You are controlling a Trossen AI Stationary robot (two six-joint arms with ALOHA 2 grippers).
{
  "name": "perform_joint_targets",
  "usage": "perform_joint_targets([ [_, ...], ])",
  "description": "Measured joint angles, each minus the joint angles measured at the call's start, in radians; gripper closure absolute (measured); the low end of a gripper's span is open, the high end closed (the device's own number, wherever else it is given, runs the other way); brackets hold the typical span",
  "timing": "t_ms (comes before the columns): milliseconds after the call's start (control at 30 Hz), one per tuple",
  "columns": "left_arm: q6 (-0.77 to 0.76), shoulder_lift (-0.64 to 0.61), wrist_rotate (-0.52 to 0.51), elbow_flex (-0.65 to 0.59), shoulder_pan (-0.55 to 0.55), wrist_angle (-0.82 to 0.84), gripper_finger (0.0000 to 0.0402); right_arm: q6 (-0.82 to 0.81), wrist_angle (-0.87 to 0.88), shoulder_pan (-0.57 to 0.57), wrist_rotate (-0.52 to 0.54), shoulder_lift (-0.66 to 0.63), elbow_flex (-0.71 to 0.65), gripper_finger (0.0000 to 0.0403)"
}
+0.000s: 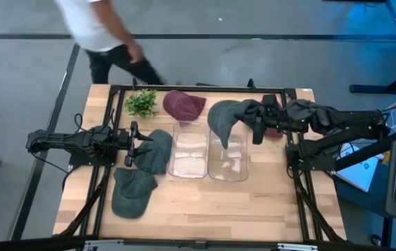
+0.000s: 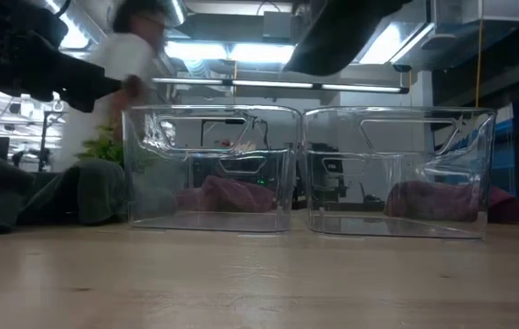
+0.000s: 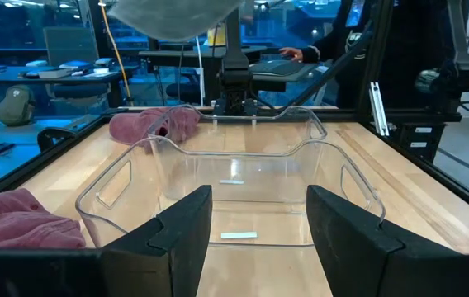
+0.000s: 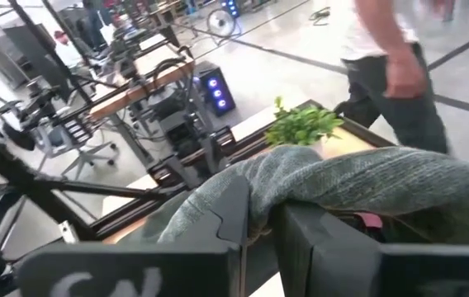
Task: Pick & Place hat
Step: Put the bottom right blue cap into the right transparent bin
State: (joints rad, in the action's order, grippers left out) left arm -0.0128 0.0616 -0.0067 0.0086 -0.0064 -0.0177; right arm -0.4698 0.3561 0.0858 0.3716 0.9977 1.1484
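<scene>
My right gripper (image 1: 256,117) is shut on a grey-green hat (image 1: 224,116), held up over the right clear bin (image 1: 227,159); the low view shows the hat (image 2: 337,37) above the bin's rim. My left gripper (image 1: 132,143) is open and level, next to a second grey-green hat (image 1: 156,150) lying flat on the table. Its fingers (image 3: 177,239) frame the left bin (image 3: 234,177) in the wrist view. A third grey-green hat (image 1: 132,192) lies near the front. A maroon hat (image 1: 183,104) lies behind the left bin (image 1: 189,153), and another (image 1: 275,130) lies under the right arm. My right gripper pinches a bunched fold of the grey-green hat's fabric (image 4: 261,196) between its two fingers, at the hat's right-hand edge (image 1: 248,108). The fingers come about level from the table's right. The hat is lifted clear and droops to the left of the fingers, above the right bin.
A small green plant (image 1: 142,102) stands at the far left of the table. A person (image 1: 104,35) moves past the far edge. A black frame (image 1: 205,88) runs along the table's far edge. Bare wood (image 1: 212,209) stretches in front of the bins.
</scene>
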Motion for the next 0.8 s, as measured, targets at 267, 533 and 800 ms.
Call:
perform_joint_targets([
  [267, 0.000, 0.000, 0.000, 0.000, 0.000, 0.000, 0.0208, 0.000, 0.010, -0.043, -0.117, 0.000, 0.000, 0.0366],
  [533, 0.000, 0.000, 0.000, 0.000, 0.000, 0.000, 0.0208, 0.003, 0.059, -0.091, -0.266, 0.000, 0.000, 0.0366],
  [800, 0.000, 0.000, 0.000, 0.000, 0.000, 0.000, 0.0208, 0.010, 0.127, -0.127, -0.427, 0.000, 0.000, 0.0366],
])
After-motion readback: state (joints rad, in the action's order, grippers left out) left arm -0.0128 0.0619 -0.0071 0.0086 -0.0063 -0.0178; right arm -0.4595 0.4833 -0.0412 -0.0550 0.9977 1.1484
